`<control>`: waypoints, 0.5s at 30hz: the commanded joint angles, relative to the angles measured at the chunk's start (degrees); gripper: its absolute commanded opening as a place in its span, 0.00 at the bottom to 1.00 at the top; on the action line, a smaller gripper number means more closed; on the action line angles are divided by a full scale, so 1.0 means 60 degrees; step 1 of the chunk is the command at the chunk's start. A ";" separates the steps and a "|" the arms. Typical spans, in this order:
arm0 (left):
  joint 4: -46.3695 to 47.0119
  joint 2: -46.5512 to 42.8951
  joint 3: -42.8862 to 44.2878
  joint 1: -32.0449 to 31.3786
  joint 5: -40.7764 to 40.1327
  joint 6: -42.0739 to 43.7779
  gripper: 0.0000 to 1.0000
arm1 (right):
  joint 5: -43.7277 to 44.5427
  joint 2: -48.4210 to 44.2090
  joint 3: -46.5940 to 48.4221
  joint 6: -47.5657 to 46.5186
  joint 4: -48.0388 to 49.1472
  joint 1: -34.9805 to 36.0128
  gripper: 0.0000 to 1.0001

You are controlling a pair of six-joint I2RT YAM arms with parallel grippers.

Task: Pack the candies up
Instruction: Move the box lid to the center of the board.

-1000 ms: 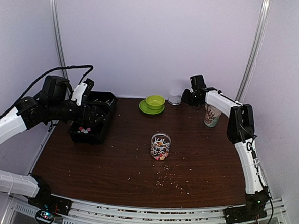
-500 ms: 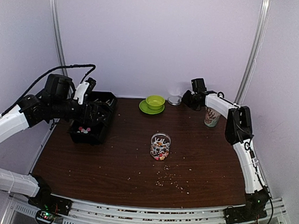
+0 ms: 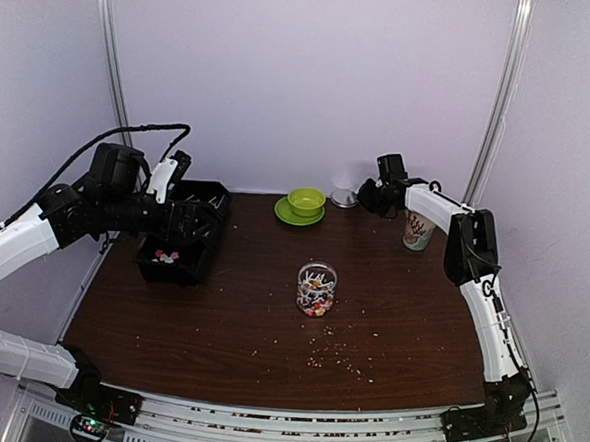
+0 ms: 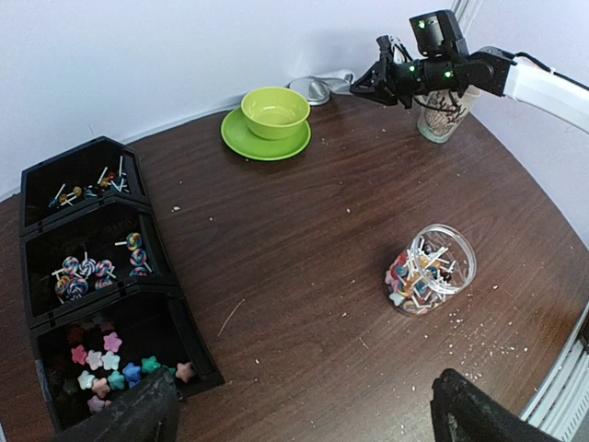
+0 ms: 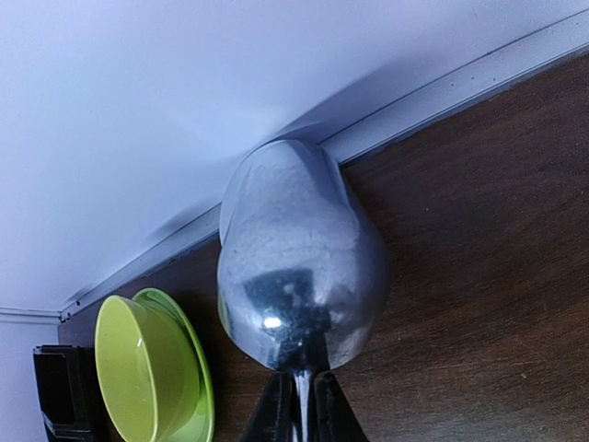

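Left of the glass jar (image 3: 316, 288), the candies (image 4: 109, 362) lie in the black tray's (image 4: 189, 341) end compartment by the table (image 3: 218, 327) edge. The left gripper (image 4: 299, 425) hangs above, jaws wide, empty. Behind the jar, the right gripper (image 5: 296, 412) pinches a spoon (image 5: 299, 267) at the table's back edge.

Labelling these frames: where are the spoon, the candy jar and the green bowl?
spoon (image 5: 299, 276): right wrist view, its metal bowl.
candy jar (image 4: 460, 253): left wrist view, glass wall near rim.
green bowl (image 4: 275, 112): left wrist view, its inside.
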 commanded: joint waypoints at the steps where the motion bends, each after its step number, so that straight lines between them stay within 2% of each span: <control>1: 0.0352 -0.0086 0.0109 0.0078 -0.0110 0.0022 0.98 | -0.0281 -0.0191 0.0086 -0.0580 -0.1387 0.0174 0.00; 15: 0.0723 0.0050 -0.0102 0.0083 0.0148 0.0232 0.98 | 0.0159 -0.1226 -0.0438 -0.2954 -0.2741 0.0596 0.00</control>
